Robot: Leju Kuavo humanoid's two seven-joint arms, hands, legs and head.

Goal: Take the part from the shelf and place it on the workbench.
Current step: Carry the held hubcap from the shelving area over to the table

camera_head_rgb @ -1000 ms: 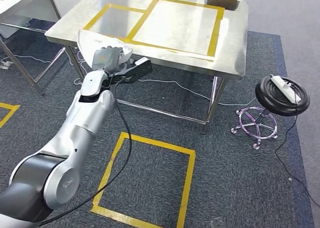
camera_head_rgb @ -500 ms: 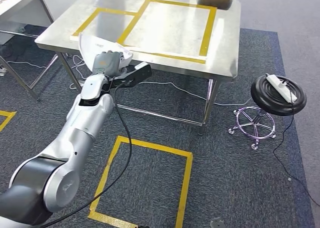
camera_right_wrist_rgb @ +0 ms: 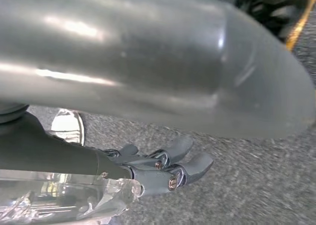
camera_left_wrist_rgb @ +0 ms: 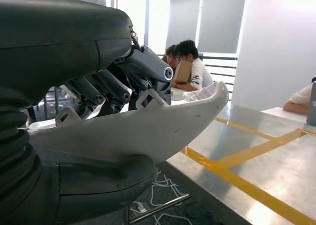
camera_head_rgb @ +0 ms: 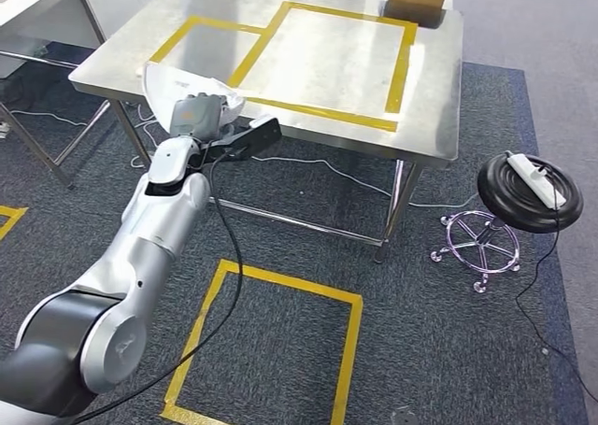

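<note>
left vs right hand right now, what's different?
Load: the left hand holds the white part at the near edge of the steel workbench, thumb under it and fingers over it; the right hand holds nothing.
Place: the left hand is raised at the bench; the right hand hangs above grey carpet.
Pose: left fingers wrap the part; right fingers lie loosely extended.
Both are dark grey.

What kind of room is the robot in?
Probably a robot test lab or workshop. A steel workbench has yellow tape squares marked on it, another tape square is on the carpet, and people sit working at a table behind. The left hand holds a white part.
</note>
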